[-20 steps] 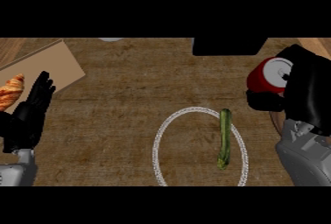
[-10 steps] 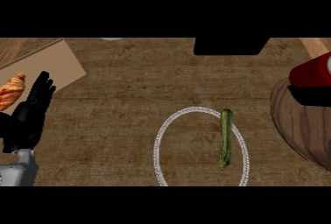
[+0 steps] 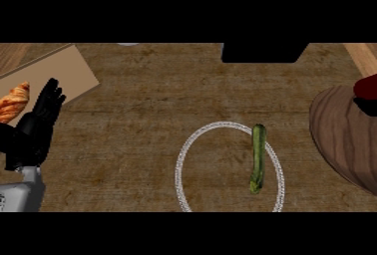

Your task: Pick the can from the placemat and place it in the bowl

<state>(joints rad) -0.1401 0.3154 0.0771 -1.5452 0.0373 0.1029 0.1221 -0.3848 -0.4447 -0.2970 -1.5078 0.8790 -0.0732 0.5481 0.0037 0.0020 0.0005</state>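
The red can (image 3: 367, 87) shows only as a sliver at the right edge, above the far rim of the brown wooden bowl (image 3: 340, 134). A black patch under the can looks like part of my right hand (image 3: 364, 105); the rest lies beyond the edge. The round placemat (image 3: 193, 149) with its white rim lies at centre, and a green cucumber (image 3: 258, 158) lies on its right side. My left hand (image 3: 35, 129) rests open at the left edge, fingers up, far from the can.
A tan cutting board (image 3: 63, 67) with a croissant (image 3: 13, 102) on it sits at the far left, beside my left hand. A black object (image 3: 264, 52) stands at the back edge. The counter is dark wood.
The right hand has carried the can rightward and nearly out of view, and its forearm has left the picture, uncovering the wooden bowl. The left hand, placemat and cucumber stay put.
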